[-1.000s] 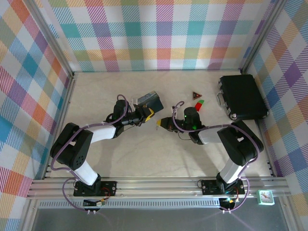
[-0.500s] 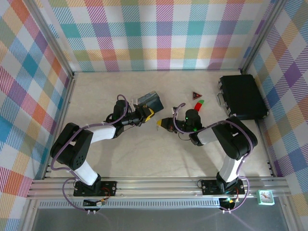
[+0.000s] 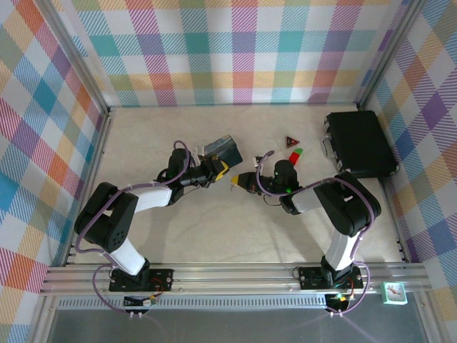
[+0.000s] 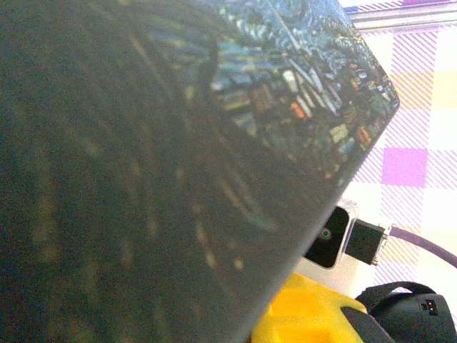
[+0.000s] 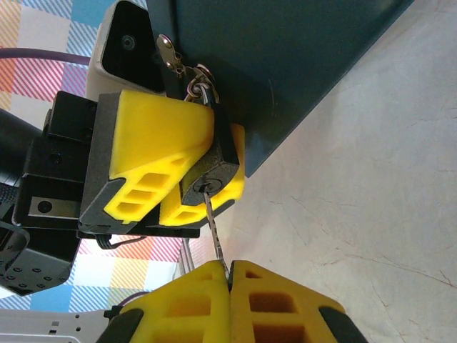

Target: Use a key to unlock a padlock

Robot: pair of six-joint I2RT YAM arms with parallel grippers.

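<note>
Beside the painted tin (image 5: 285,64), the left gripper (image 3: 220,169) clamps the padlock (image 5: 211,180); the right gripper (image 5: 228,275) pinches the key (image 5: 215,232), tip at the keyway (image 5: 206,188) (barely entered, it seems), where a skewed push could bend it.

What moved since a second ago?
The right arm folded its elbow inward, and the right claw, pinching the key, crept slightly left toward the padlock. The left claw, holding the padlock, stayed put, as did the painted tin and black case.
</note>
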